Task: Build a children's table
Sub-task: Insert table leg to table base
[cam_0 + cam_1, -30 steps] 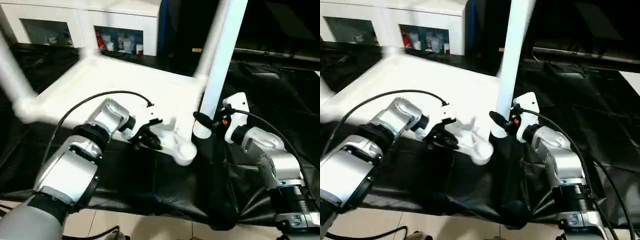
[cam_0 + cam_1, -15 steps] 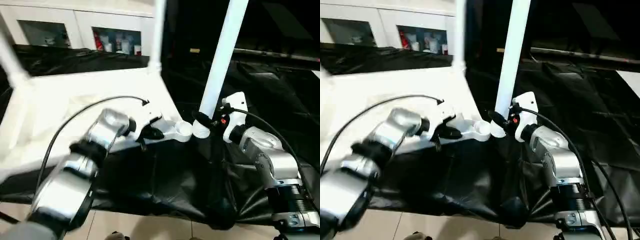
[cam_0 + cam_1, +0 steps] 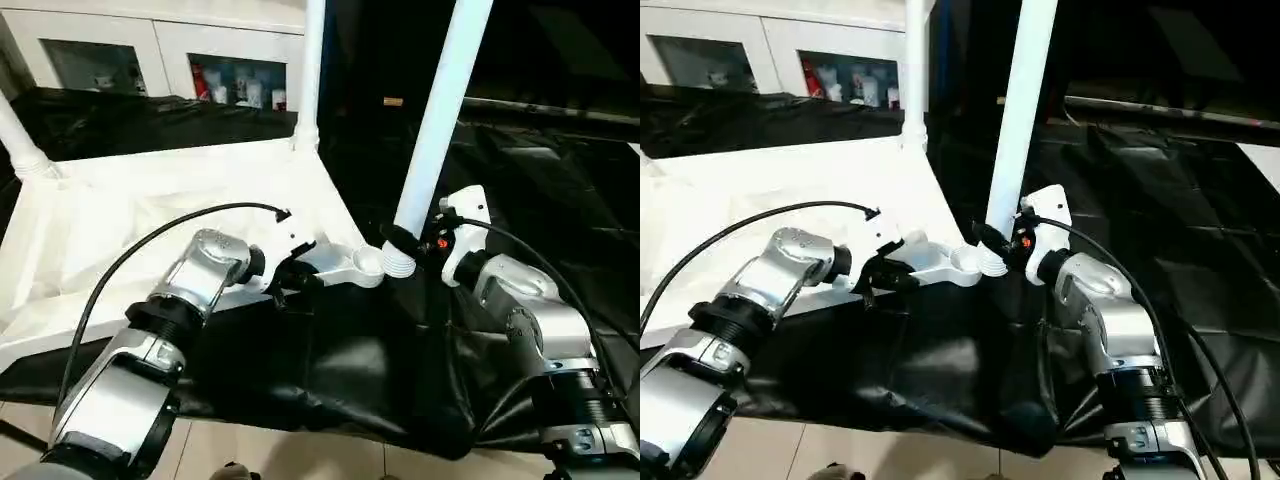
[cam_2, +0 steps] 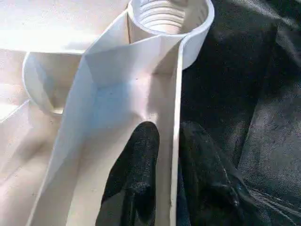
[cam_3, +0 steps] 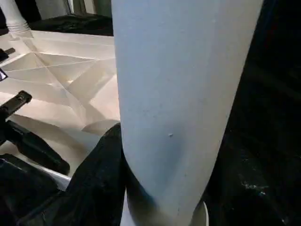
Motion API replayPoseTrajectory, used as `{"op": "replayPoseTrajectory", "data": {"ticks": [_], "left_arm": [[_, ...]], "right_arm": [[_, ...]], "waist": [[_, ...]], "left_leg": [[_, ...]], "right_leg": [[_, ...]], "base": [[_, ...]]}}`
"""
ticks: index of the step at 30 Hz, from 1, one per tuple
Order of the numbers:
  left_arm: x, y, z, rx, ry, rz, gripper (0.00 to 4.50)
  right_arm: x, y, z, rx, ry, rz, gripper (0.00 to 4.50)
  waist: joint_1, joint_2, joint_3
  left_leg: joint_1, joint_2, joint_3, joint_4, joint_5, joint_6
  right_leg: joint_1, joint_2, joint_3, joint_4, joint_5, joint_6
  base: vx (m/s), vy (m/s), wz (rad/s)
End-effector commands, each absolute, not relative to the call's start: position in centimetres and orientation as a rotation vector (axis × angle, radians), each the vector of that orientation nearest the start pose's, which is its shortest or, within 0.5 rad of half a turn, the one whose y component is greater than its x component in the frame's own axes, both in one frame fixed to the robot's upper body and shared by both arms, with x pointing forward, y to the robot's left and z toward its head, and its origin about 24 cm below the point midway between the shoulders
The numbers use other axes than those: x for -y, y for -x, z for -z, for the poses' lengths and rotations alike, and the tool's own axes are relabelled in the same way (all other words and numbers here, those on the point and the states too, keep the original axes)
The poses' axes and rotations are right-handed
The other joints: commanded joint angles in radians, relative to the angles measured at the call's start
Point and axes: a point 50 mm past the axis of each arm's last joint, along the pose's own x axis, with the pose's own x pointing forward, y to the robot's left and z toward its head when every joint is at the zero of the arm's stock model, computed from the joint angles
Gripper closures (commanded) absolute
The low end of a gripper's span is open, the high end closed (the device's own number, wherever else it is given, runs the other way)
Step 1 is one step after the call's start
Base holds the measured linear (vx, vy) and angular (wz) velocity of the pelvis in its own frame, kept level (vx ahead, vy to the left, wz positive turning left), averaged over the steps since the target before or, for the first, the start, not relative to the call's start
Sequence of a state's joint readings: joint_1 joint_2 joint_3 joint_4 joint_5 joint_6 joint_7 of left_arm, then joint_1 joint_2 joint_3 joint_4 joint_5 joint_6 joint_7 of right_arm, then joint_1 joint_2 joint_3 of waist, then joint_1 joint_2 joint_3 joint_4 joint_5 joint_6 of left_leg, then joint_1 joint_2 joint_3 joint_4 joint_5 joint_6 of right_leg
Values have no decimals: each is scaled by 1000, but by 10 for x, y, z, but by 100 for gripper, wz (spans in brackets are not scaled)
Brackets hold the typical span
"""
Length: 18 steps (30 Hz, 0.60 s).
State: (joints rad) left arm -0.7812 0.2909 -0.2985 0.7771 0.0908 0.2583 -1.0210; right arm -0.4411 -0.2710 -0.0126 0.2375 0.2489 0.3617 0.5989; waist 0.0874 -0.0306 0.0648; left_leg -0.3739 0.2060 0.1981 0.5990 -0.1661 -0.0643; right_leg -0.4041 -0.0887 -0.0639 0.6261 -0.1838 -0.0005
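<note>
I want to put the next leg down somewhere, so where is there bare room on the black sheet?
Bare black sheet lies beyond the right gripper, and in front of the tabletop edge. It is crowded at the near corner socket, where the left gripper pinches a rib and the right one holds a leg.

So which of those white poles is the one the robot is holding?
Find the big white tabletop lying upside down on the black cloth. At its near corner, the right gripper clamps one upright leg beside the empty socket. The other legs already stand in corners.
</note>
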Motion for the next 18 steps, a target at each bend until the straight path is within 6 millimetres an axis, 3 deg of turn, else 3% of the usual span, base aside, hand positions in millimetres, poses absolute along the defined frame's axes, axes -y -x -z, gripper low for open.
{"op": "replayPoseTrajectory", "data": {"ticks": [1, 5, 7, 12, 18], "left_arm": [[-124, -349, -59, -567, -419, 1078, 355], [-124, -345, -56, -583, -428, 1087, 355], [-125, -344, -55, -583, -421, 1082, 391], [-126, -342, -54, -576, -402, 1080, 428], [-124, -340, -54, -551, -381, 1083, 450]], "right_arm": [[157, -329, -102, -109, -40, -641, 262], [154, -330, -105, -97, -50, -645, 262], [151, -331, -106, -93, -57, -651, 262], [138, -334, -104, -106, -59, -694, 262], [131, -339, -93, -175, -5, -707, 262]], "waist": [[3, -6, -70], [1, -6, -71], [1, -7, -71], [1, -7, -69], [-3, -11, -70]], "left_leg": [[17, 23, -17, -77, -258, -6], [15, 25, -18, -78, -256, -9], [16, 24, -17, -78, -251, -6], [16, 25, -17, -80, -253, -9], [15, 25, -17, -79, -246, -14]], "right_leg": [[42, -59, 43, -92, -293, -180], [42, -59, 44, -89, -288, -179], [40, -57, 43, -89, -282, -180], [39, -59, 44, -90, -294, -176], [38, -60, 44, -89, -299, -178]], "base": [[0, 0, 0], [0, 0, 0], [0, 0, 0], [0, 0, 0], [0, 0, 0]]}}
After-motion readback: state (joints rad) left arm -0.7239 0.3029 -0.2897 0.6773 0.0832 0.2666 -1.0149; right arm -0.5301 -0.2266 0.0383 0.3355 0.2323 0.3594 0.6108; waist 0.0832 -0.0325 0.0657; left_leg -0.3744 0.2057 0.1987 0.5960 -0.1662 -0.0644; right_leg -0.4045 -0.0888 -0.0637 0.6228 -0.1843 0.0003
